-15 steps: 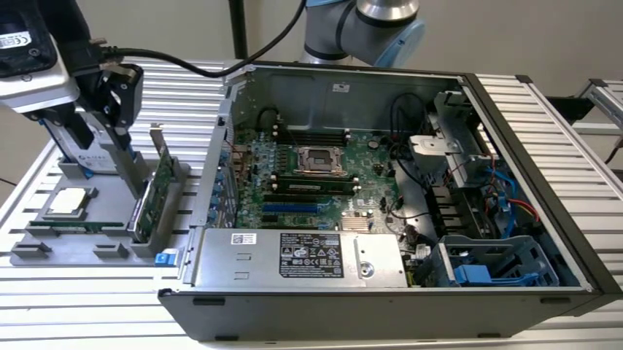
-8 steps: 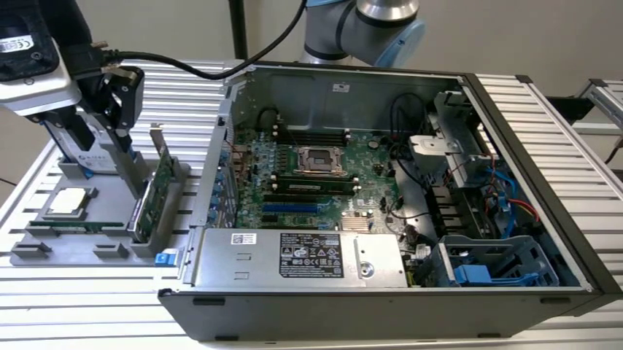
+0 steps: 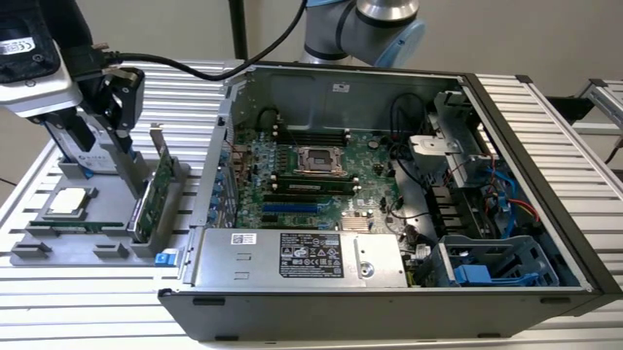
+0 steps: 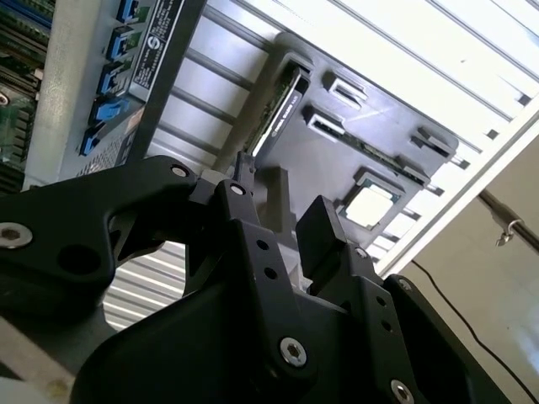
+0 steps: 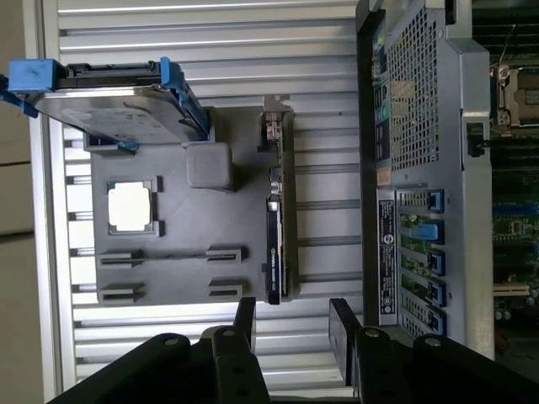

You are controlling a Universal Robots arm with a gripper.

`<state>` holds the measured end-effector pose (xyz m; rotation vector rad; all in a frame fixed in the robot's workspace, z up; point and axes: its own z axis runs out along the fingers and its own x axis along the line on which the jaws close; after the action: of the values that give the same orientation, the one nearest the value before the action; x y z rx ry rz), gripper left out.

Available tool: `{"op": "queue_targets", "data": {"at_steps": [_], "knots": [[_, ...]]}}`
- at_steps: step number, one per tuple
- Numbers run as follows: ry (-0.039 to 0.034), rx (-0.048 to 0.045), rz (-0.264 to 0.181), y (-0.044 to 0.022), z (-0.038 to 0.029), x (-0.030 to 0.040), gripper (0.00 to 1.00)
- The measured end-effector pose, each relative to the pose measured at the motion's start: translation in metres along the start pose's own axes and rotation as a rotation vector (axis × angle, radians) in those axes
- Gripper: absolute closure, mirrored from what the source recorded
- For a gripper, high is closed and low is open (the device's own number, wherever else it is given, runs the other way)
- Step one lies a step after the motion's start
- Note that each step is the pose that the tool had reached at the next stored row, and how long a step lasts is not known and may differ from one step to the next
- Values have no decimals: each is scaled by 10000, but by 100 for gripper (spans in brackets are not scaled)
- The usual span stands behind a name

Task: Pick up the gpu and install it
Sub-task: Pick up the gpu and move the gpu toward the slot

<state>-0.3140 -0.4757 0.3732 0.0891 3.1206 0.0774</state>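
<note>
The claw (image 5: 293, 320) hangs open above the gpu (image 5: 278, 227) standing in the grey holder (image 5: 185, 278), so grabbing it likely needs careful lining up

The arm (image 3: 384, 14) is silver tube with a pale-blue joint cap, and a black cable (image 3: 156, 57) trails to its wrist. The gripper (image 5: 293, 324) is matte black, its flat linked fingers (image 5: 341, 337) studded with round screws (image 4: 292, 353).
</note>
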Motion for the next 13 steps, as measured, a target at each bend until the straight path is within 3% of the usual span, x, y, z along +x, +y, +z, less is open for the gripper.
{"op": "queue_targets", "data": {"at_steps": [13], "knots": [[1,2,1,-1,49,1,0]]}}
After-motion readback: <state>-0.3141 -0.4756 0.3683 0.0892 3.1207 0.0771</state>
